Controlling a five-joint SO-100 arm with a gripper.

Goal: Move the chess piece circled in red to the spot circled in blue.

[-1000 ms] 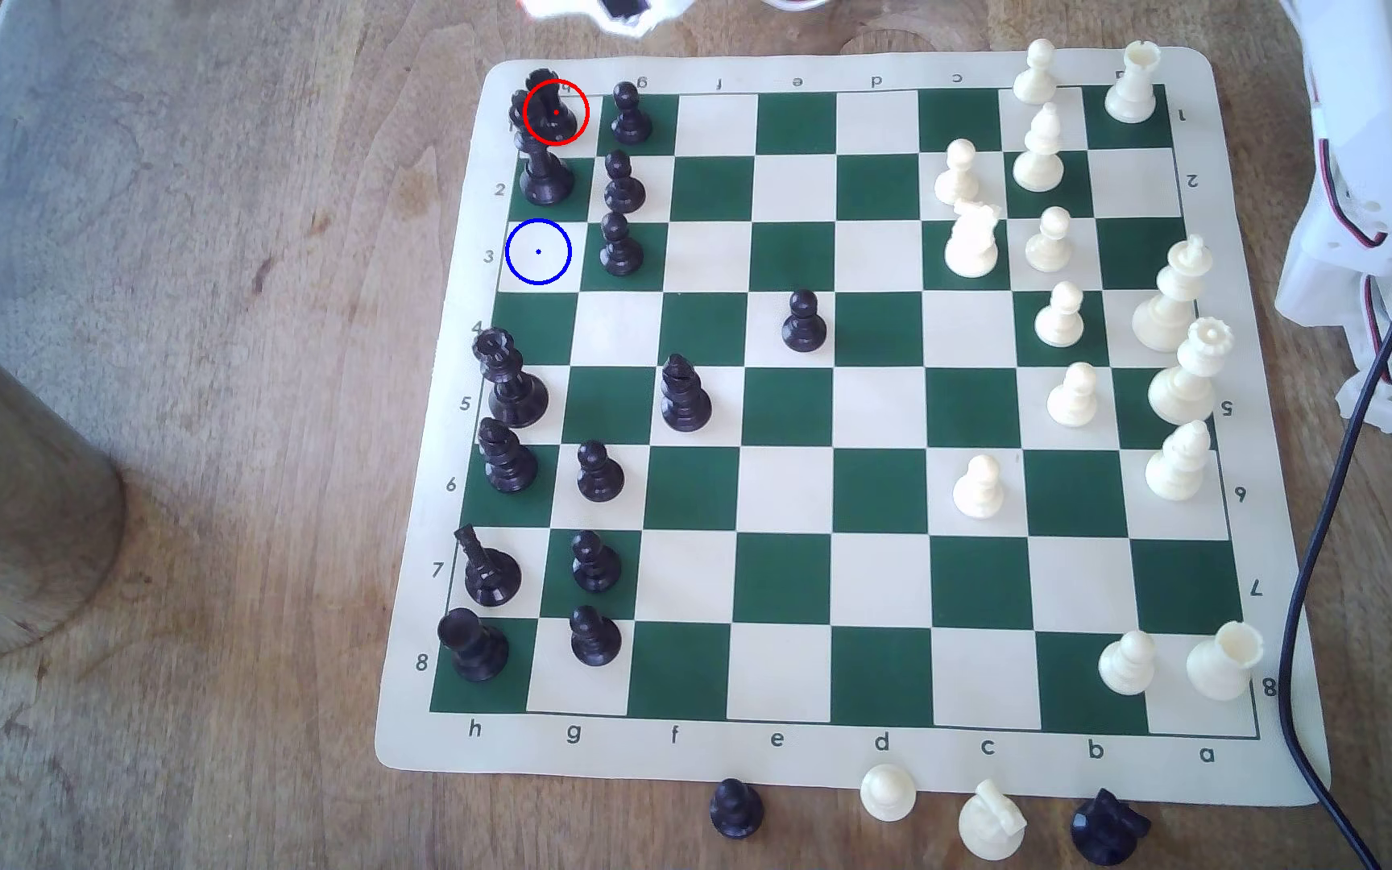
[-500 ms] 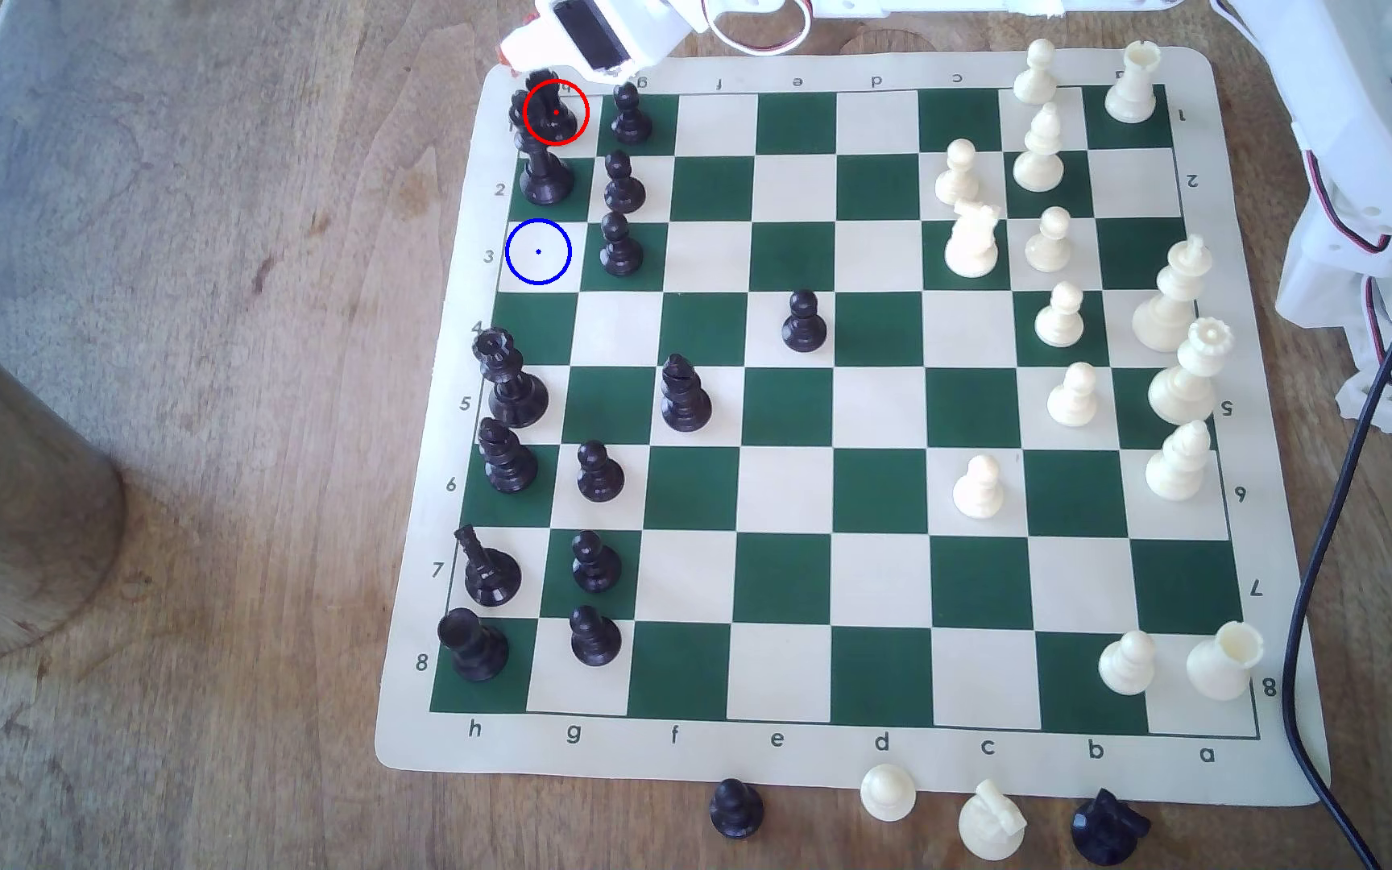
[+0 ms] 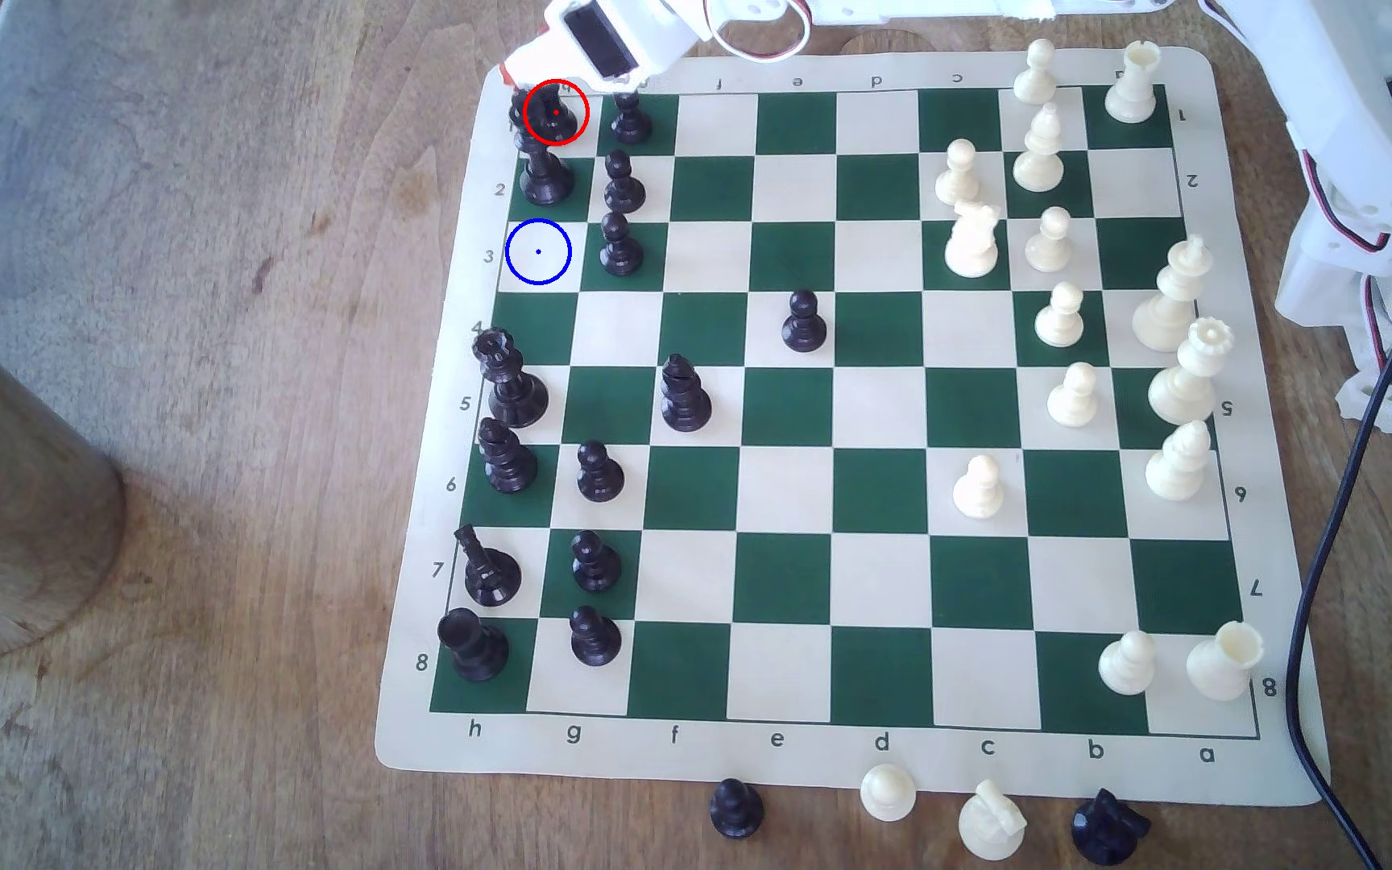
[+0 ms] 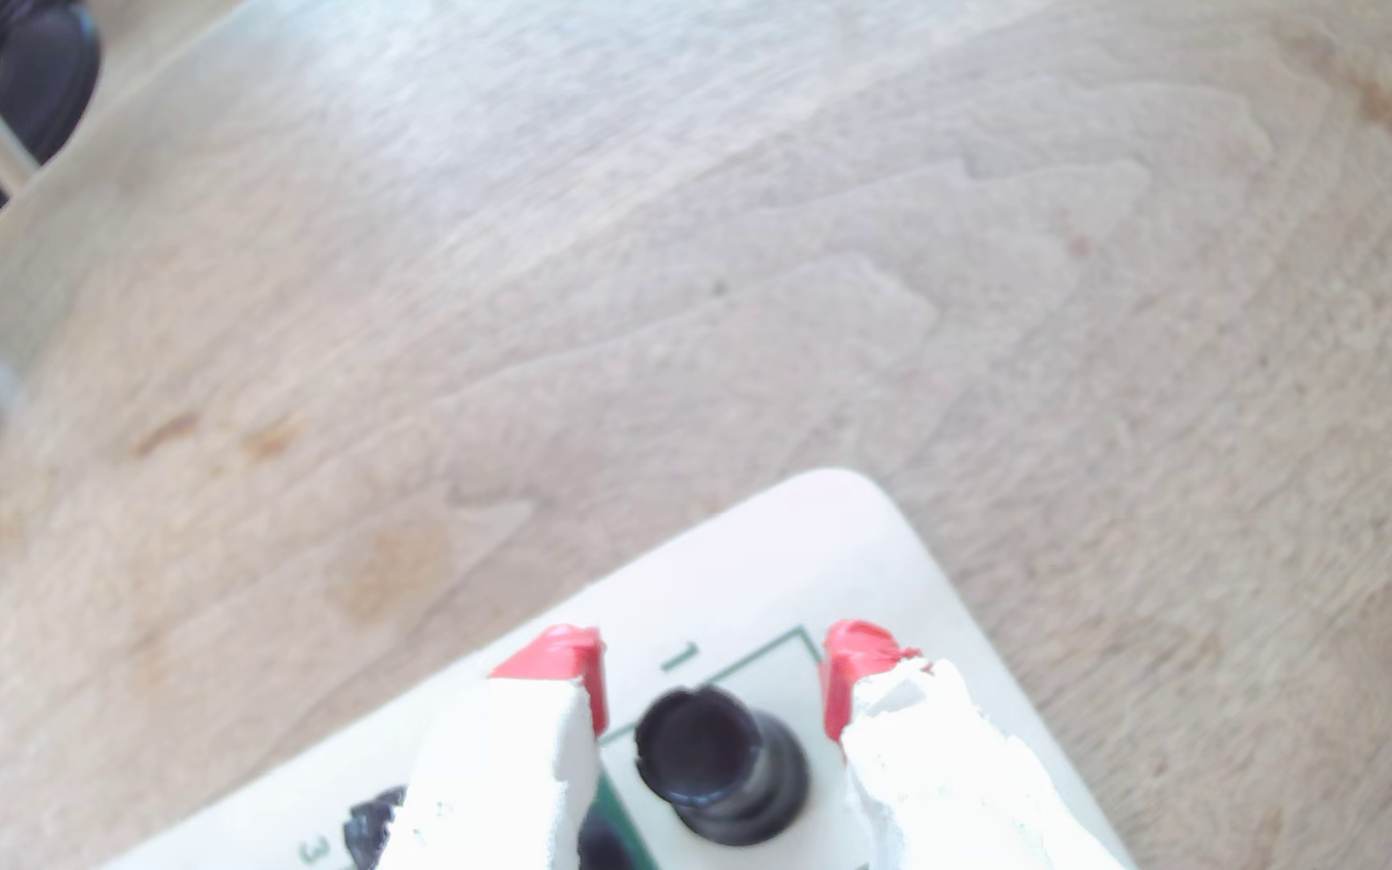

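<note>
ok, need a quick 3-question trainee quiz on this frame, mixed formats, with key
1. True or false: the tool is shut on the black rook.
2. In the exterior view, which piece stands on the square between the rook and the blue-circled square?
A. a white pawn
B. a taller black piece with a slim waist
C. nothing
3. Fill in: in the wrist view, the red fingertips sit on either side of the rook's ____.

Key
1. False: the jaws are apart, with a gap on each side of the rook.
2. B
3. top
</note>
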